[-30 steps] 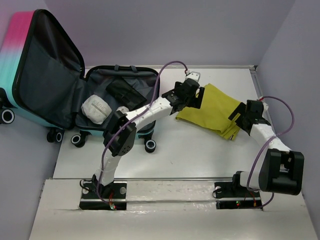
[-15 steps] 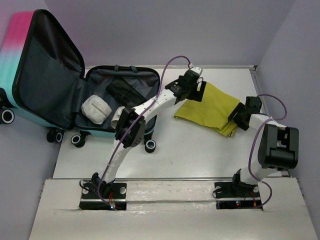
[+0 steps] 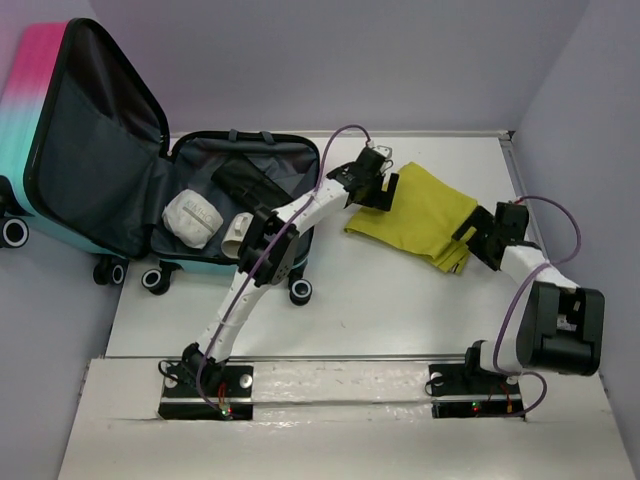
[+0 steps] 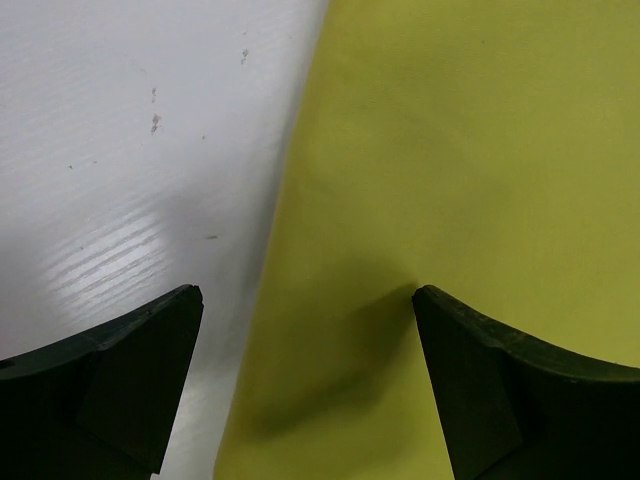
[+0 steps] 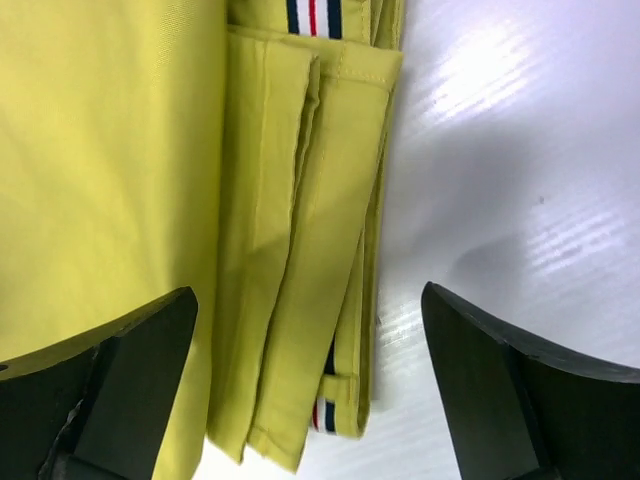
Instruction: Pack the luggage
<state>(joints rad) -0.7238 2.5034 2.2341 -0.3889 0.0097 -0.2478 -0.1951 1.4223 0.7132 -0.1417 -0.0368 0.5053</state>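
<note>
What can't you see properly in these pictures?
- Top view: the luggage runs off the left edge, so its outside is mostly cut off.
- Top view: the left arm partly covers the black thing inside; I can't tell what it is.
- Top view: the left gripper covers part of one edge of the yellow garment.
- Wrist views: the garment runs past the edges.

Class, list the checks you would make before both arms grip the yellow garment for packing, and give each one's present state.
1. Left gripper open, straddling one garment edge: ok.
2. Right gripper open, straddling the layered edge: ok.
3. Garment folded, lying flat on table: ok.
4. Luggage lid open: ok.
5. Room left beside white bundle and black item: cannot tell.
</note>
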